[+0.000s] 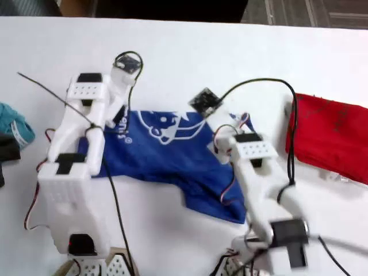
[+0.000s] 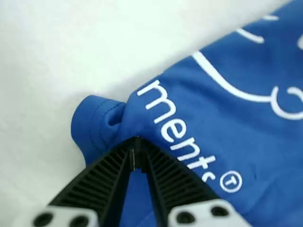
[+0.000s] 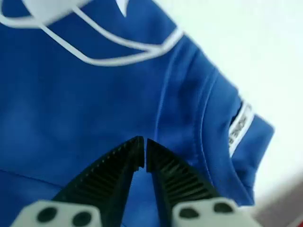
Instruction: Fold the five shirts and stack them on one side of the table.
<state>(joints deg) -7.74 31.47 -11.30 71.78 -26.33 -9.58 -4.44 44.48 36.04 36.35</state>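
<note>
The high camera sits above the table's near side and looks down across the white table (image 1: 184, 40), far enough off to take in the left arm (image 1: 75, 144), the right arm (image 1: 259, 167) and the blue shirt (image 1: 167, 152) between them. Each wrist camera sits just behind its own gripper and looks forward along it, very close to the cloth: the left gripper (image 2: 136, 158) at a lettered edge, the right gripper (image 3: 144, 153) by the collar. All three views share one thing — the blue shirt.

Blue shirt (image 1: 172, 155) with white print; red shirt (image 1: 333, 138)
</note>
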